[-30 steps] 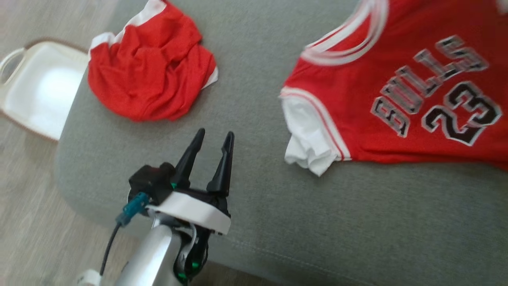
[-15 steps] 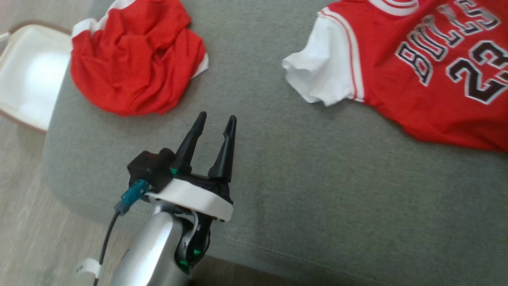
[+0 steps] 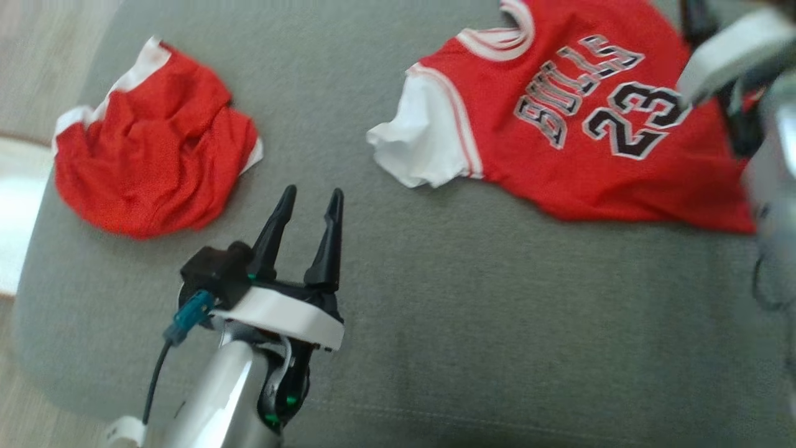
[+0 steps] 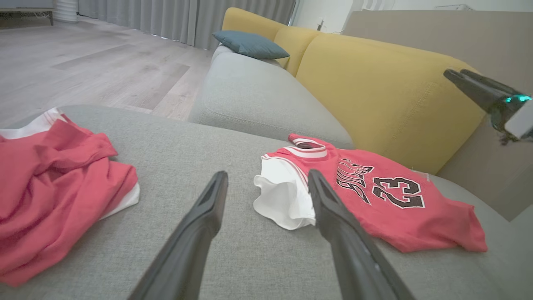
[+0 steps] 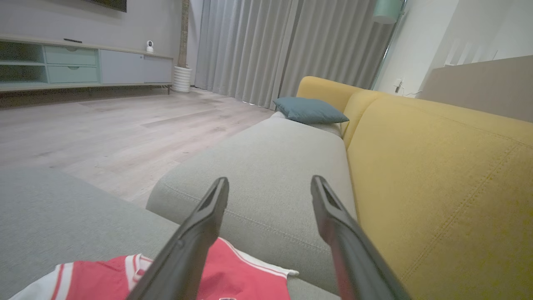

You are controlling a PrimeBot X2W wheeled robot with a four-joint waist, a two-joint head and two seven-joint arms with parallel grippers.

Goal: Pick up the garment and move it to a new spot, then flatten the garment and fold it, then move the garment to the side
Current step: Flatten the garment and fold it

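Two red garments lie well apart on the grey cushion (image 3: 472, 323): the jersey (image 3: 559, 168) spread out to the right, a crumpled bundle (image 3: 149, 168) to the left. Both grippers are empty with fingers parted, the left gripper (image 3: 312, 193) over bare cushion between the garments, the right gripper (image 5: 270, 182) above the jersey. I'd say flattening is in hand; next, a pinch on the bunched white sleeve (image 3: 416, 146).

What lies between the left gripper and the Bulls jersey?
Just bare grey cushion separates the left gripper from the jersey, as the head view shows.

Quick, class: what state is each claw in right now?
Left claw: open, holding nothing.
Right claw: open, holding nothing.
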